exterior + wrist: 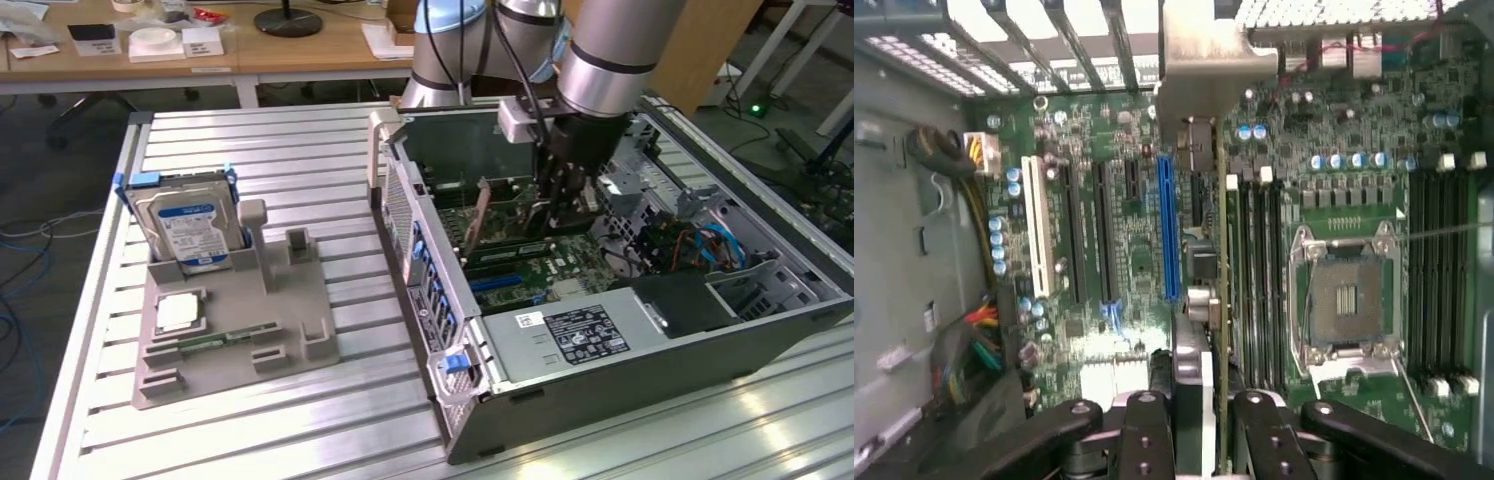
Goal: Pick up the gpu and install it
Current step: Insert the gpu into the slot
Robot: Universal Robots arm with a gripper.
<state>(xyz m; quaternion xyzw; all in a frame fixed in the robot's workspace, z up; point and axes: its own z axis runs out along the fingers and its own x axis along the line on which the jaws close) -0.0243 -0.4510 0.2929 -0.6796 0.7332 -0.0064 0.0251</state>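
- Slatted aluminium table [267, 140] under bench clutter, exterior view. On it are a grey moulded parts fixture [300, 310], carrying a silver hard drive with a blue-white label [187, 225], and an open grey steel computer case [601, 400].
- Exterior view: the arm reaches down into the case. The black gripper [561, 215] hangs just over the green motherboard [547, 270], with the gpu [507, 215], a thin green circuit card, standing on edge in it.
- Wrist view: the claw is narrowed about the card's near end, one finger on each face. The card runs edge-on away from the fingers to its silver metal end bracket [1199, 60] at the case's rear wall.
- Wrist view: the card edge appears to lie just beside the long blue expansion slot [1169, 230], toward the black memory slots [1254, 270]. I cannot tell whether it touches the board.
- Risk: if that offset is real, pressing down would land the edge connector on board components rather than in the slot.
- Risk: gripped at one end only, the card may pivot or slip under seating force.
- Risk: the bracket may catch on the rear wall and leave the card tilted.
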